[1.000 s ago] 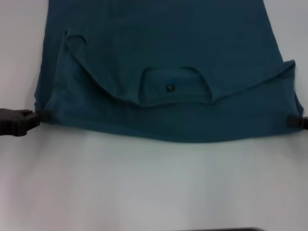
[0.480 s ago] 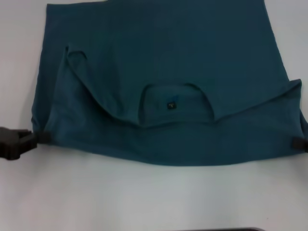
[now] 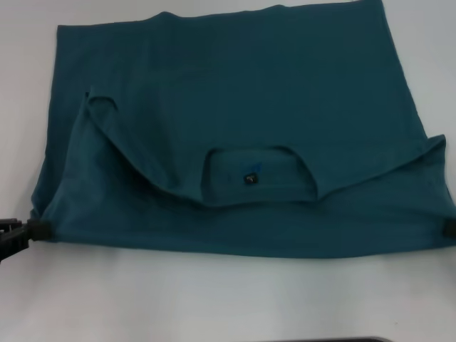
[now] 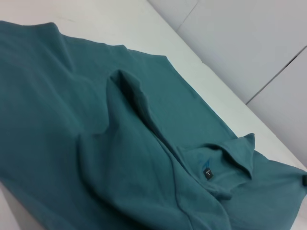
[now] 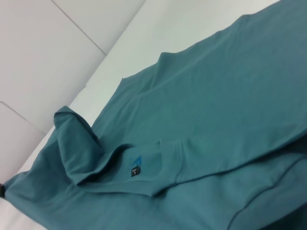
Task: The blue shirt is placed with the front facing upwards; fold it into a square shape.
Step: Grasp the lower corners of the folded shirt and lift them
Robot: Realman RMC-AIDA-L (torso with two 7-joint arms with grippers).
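The blue shirt [image 3: 235, 92] lies folded across the white table, its collar with a small black label [image 3: 249, 178] turned up near the front fold. The sleeves and shoulders are doubled over onto the body. My left gripper [image 3: 30, 230] pinches the shirt's near left corner at the picture's left edge. My right gripper [image 3: 449, 228] pinches the near right corner at the right edge, mostly out of frame. The left wrist view shows the blue shirt [image 4: 96, 134] and its label [image 4: 207, 173]. In the right wrist view the blue shirt [image 5: 206, 120] fills most of the picture.
White table [image 3: 228, 299] runs bare in front of the shirt to a dark strip [image 3: 328, 340] at the near edge. The shirt's far hem [image 3: 214, 16] lies close to the top of the head view. Pale panels [image 4: 249, 43] show beyond the table.
Both grippers have moved toward me, dragging the folded shirt along the table. Its far hem has come into view and the front fold sits lower in the picture.
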